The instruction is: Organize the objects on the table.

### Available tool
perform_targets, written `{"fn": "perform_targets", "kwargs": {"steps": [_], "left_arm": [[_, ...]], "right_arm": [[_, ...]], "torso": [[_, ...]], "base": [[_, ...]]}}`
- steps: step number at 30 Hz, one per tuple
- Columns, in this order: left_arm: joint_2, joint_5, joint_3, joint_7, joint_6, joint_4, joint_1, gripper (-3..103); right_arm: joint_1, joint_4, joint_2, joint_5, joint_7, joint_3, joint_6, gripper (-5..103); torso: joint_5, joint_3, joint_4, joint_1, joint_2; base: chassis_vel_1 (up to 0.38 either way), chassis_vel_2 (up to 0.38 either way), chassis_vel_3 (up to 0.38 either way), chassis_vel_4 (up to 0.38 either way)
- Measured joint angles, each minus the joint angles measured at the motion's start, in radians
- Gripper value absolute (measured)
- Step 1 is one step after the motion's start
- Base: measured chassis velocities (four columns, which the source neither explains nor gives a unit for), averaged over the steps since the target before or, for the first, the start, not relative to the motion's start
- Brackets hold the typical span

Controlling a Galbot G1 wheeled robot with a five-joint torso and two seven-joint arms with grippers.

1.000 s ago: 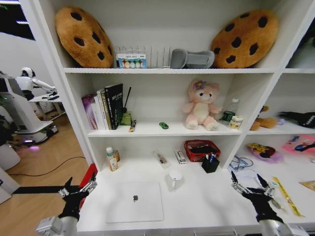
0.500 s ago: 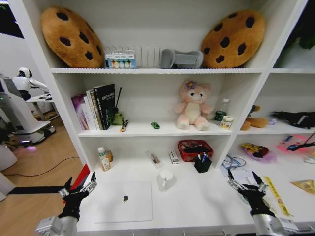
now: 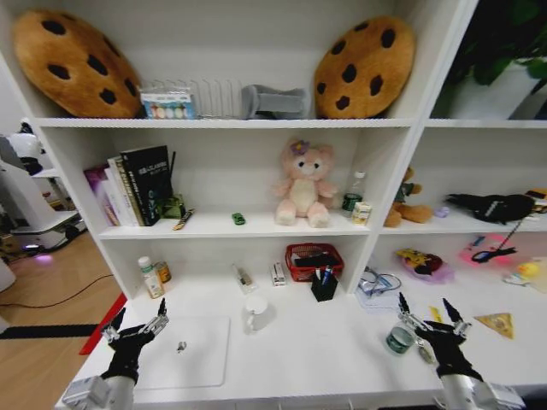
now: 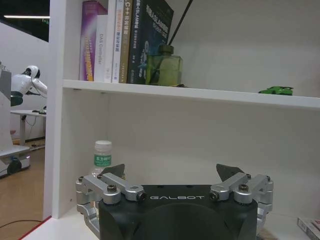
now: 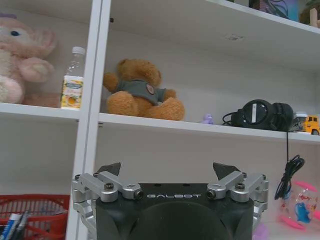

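Hovering high over the table (image 3: 325,350), both empty and spread wide: left gripper (image 3: 135,322) just left of the laptop (image 3: 184,363), right gripper (image 3: 430,314) beside a small tin. Sitting on the shelf well above and beyond the left gripper: car (image 3: 238,219).

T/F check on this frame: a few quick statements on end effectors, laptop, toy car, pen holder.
1. Both end effectors, left and right, are open and hold nothing. True.
2. The thin silver laptop stands open. False: it lies closed on the long white desk top.
3. The tiny green toy car is on the desk. False: it sits on the shelf above.
4. The black pen holder stands in front of the red mesh basket. True.
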Motion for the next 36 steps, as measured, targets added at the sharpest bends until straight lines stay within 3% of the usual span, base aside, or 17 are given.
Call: {"fn": "perform_targets", "kwargs": {"steps": [2, 6, 11, 13, 29, 34, 36], "left_arm": [[0.000, 0.000, 0.000, 0.001, 0.000, 0.000, 0.000, 100], [0.000, 0.000, 0.000, 0.001, 0.000, 0.000, 0.000, 100], [0.000, 0.000, 0.000, 0.001, 0.000, 0.000, 0.000, 100], [0.000, 0.000, 0.000, 0.001, 0.000, 0.000, 0.000, 100], [0.000, 0.000, 0.000, 0.000, 0.000, 0.000, 0.000, 100], [0.000, 0.000, 0.000, 0.000, 0.000, 0.000, 0.000, 100], [0.000, 0.000, 0.000, 0.000, 0.000, 0.000, 0.000, 100]], "right_arm": [[-0.013, 0.000, 0.006, -0.015, -0.002, -0.012, 0.030, 100], [-0.031, 0.001, 0.013, -0.036, -0.020, -0.043, 0.068, 100], [-0.060, 0.010, 0.017, -0.084, -0.055, -0.083, 0.090, 100], [-0.070, 0.000, 0.007, -0.136, -0.078, -0.109, 0.099, 100], [0.009, -0.095, 0.003, -0.221, -0.076, -0.232, 0.045, 100], [0.026, -0.109, 0.007, -0.208, -0.069, -0.238, 0.030, 85], [0.034, -0.117, 0.009, -0.201, -0.065, -0.242, 0.026, 70]], "torso": [[0.0022, 0.000, -0.0004, 0.000, 0.000], [0.0013, 0.000, 0.0001, 0.000, 0.000], [0.0006, 0.000, -0.0010, 0.000, 0.000], [0.0010, 0.000, -0.0002, 0.000, 0.000], [0.0012, 0.000, -0.0002, 0.000, 0.000], [0.0012, 0.000, -0.0002, 0.000, 0.000], [0.0012, 0.000, -0.0002, 0.000, 0.000]], "base": [[-0.212, -0.200, 0.234, 0.197], [-0.143, -0.170, 0.131, 0.159], [-0.002, -0.015, 0.015, 0.001], [0.030, 0.047, -0.027, -0.024], [0.013, 0.014, -0.007, -0.014], [0.000, 0.000, 0.000, 0.000], [0.000, 0.000, 0.000, 0.000]]}}
